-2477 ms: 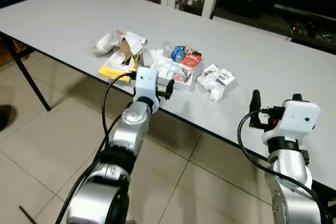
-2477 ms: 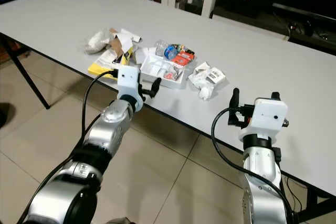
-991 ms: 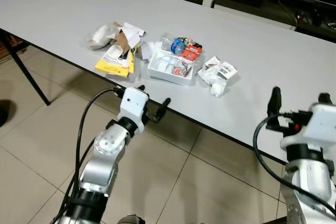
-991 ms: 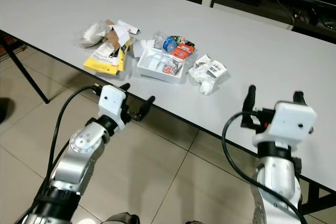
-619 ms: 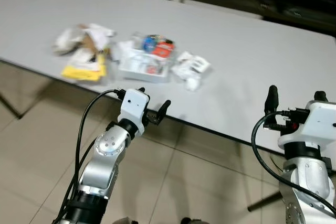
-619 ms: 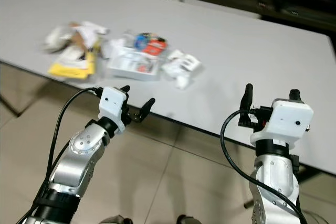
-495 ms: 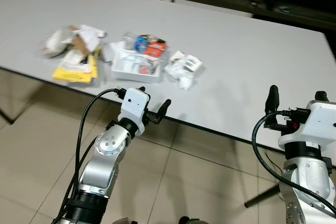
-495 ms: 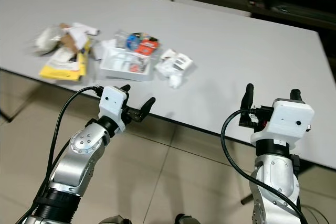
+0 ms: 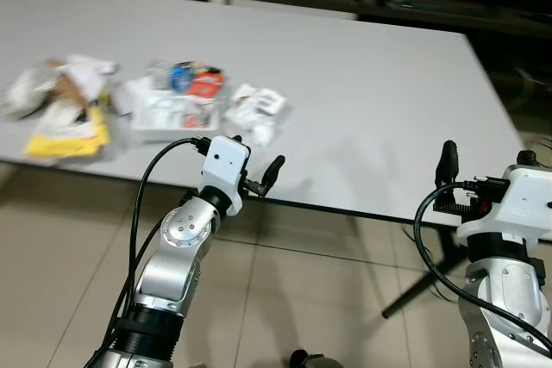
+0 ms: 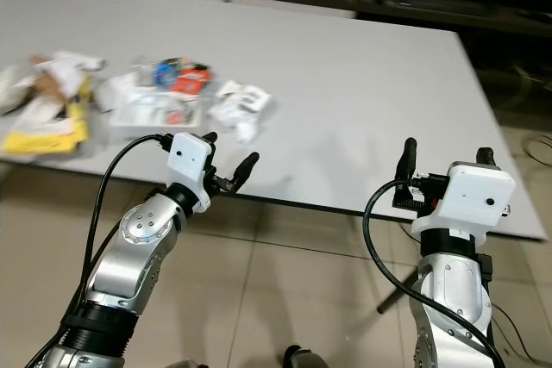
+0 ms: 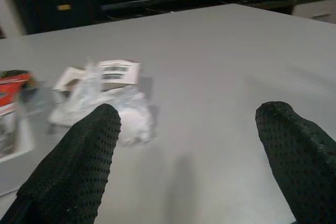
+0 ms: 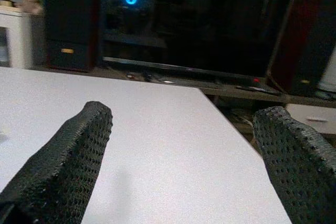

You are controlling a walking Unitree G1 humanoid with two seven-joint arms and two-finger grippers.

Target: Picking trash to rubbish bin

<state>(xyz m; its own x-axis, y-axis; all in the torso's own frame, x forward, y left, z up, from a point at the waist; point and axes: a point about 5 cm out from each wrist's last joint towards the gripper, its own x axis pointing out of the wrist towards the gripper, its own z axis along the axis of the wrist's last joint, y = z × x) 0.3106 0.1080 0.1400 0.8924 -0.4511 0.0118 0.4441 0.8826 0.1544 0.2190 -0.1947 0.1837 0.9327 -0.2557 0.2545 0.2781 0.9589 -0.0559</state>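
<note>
Trash lies on the grey table (image 9: 362,101): a crumpled white wrapper (image 9: 253,112), a white tray (image 9: 164,111) with red and blue scraps, and a yellow and white paper pile (image 9: 60,131) at the far left. My left gripper (image 9: 255,154) is open and empty, hovering at the table's front edge just short of the wrapper. In the left wrist view the wrapper (image 11: 102,95) lies ahead beyond the left finger's tip. My right gripper (image 9: 486,157) is open and empty, held before the table's front right corner, far from the trash.
Beige tiled floor (image 9: 310,299) runs under and before the table. A dark table leg (image 9: 423,282) slants down near my right arm. Dark cabinets and a low stand (image 12: 173,51) sit beyond the table's far edge.
The camera has swung right, so the trash now sits further left in view. My left gripper has moved right along the table's edge, away from the tray. Both grippers stay open.
</note>
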